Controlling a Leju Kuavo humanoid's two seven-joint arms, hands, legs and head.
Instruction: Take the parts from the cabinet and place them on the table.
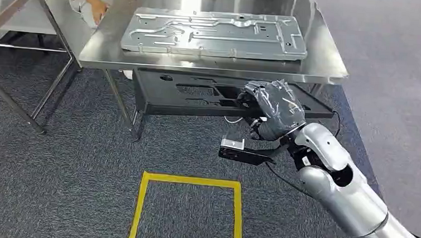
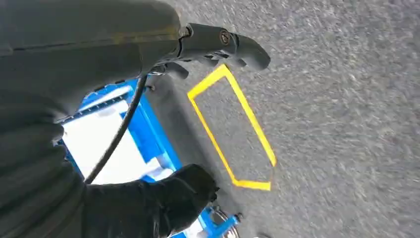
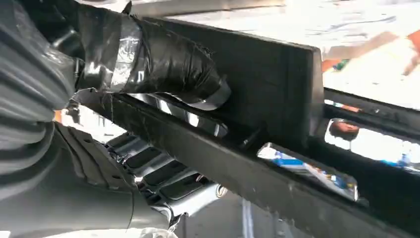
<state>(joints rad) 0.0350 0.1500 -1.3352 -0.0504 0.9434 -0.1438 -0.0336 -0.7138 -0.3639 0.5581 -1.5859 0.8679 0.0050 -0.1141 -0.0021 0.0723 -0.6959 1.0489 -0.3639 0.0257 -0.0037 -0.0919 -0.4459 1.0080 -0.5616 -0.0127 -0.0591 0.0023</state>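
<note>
Black part is hanging just below the steel counter, and your right robot hand is gripping it at its near edge, taped fingers wrapping the rim. On the counter, a silver stamped panel is lying flat. Your left robot hand is hanging over carpet near the yellow floor marking, fingers curled around nothing.

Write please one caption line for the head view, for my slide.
Right hand grips a black panel held below the steel table, where a silver panel already lies.
</note>
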